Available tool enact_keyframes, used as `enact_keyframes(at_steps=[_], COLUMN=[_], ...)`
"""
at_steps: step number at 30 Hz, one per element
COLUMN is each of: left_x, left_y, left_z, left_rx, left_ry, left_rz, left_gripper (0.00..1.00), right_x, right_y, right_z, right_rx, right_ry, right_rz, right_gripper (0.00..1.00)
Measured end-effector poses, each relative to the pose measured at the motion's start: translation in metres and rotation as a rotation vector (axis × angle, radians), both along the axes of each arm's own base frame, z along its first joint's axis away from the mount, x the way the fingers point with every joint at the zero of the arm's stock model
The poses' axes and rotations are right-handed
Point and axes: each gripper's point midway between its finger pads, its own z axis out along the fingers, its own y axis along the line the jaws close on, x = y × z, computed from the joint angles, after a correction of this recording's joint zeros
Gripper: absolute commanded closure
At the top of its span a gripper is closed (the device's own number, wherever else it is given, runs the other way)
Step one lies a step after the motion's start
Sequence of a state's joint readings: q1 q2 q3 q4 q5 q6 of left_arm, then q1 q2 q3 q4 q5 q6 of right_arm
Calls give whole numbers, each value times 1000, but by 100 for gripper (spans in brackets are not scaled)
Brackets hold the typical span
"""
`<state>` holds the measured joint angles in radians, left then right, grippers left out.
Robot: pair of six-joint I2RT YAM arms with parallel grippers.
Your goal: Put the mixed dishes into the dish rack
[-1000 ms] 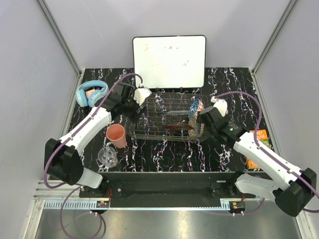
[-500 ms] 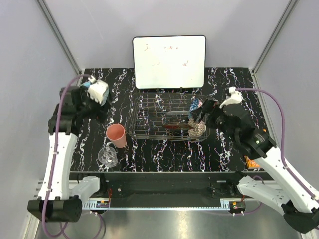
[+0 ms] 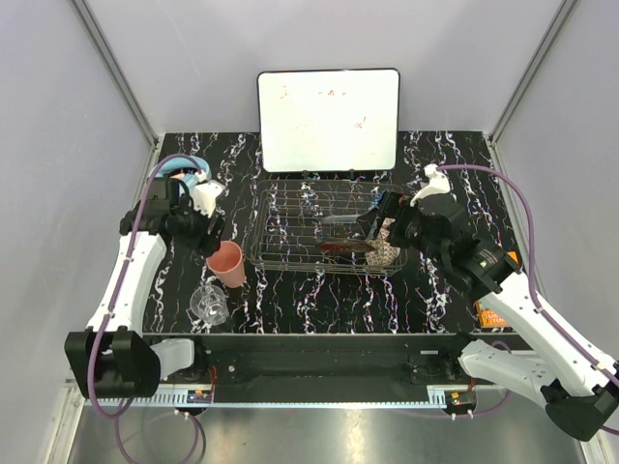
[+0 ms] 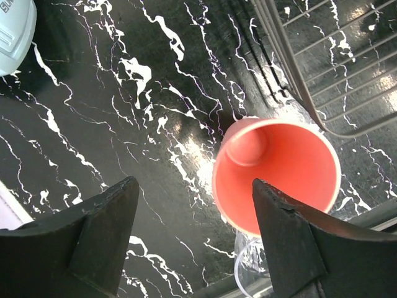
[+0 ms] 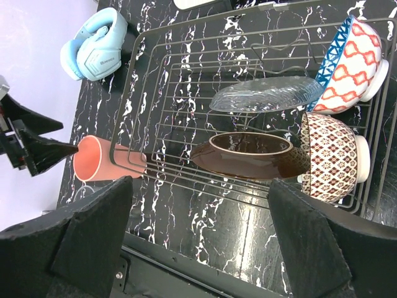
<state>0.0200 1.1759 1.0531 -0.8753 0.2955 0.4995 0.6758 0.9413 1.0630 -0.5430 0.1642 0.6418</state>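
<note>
Left hand (image 4: 192, 183), spread wide and empty, hovers over the pink cup (image 4: 279, 177), which stands mouth-up on the worktop (image 4: 93, 124) just left of the dish rack (image 4: 322, 74), off-centre in the gap. Right hand (image 3: 382, 217), also wide, is farther.

Clear glass mug (image 4: 245, 273) (in front of the pink cup (image 4: 276, 174)) is cut off below.

Your pink cup (image 3: 226, 263) stands, seemingly upright, just left of the rack (image 3: 285, 227), with the mug (image 3: 209, 304) near it. The plate (image 5: 251, 154), glass dish (image 5: 267, 94), beige bowl (image 5: 332, 158) and blue bowl (image 5: 350, 59) lean inside the rack.
</note>
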Motion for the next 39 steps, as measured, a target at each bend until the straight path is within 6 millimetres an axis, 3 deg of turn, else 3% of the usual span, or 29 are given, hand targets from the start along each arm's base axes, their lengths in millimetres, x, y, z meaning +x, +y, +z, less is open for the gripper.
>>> enact_keyframes(at_steps=[6, 8, 9, 12, 14, 23, 25, 27, 30, 32, 34, 39], left_x=[2, 1, 0, -1, -1, 2, 3, 9, 22, 22, 13, -15], left_y=[0, -1, -1, -1, -2, 5, 13, 22, 32, 29, 11, -46], left_z=[-22, -33, -38, -53, -61, -49, -30, 6, 88, 131, 169, 203], left_rx=[-3, -5, -5, -7, -10, -30, -41, -64, -129, -183, -291, -707], left_ry=[45, 77, 91, 139, 166, 132, 96, 19, -187, -296, -378, -323], left_rz=[0, -3, -5, -11, -24, 14, 40, 71, 94, 80, 21, -122], left_gripper=[27, 38, 44, 100, 100, 100, 100, 100, 100, 100, 100, 100], right_x=[1, 1, 2, 3, 3, -1, 0, 2, 2, 2, 3, 5], right_y=[1, 1, 2, 3, 4, 14, 21, 31, 53, 70, 90, 136], right_z=[-2, -4, -5, -7, -8, -13, -16, -19, -18, -12, 2, 59], right_rx=[-2, -5, -7, -9, -7, 7, 13, 29, 79, 131, 222, 531], right_ry=[6, 12, 14, 24, 30, 59, 70, 84, 96, 95, 79, -3], right_rz=[-1, 0, 0, 0, 3, 47, 69, 103, 188, 249, 316, 477], right_gripper=[6, 7, 8, 8, 9, 9, 6, 0, 0, 0, 0, 0])
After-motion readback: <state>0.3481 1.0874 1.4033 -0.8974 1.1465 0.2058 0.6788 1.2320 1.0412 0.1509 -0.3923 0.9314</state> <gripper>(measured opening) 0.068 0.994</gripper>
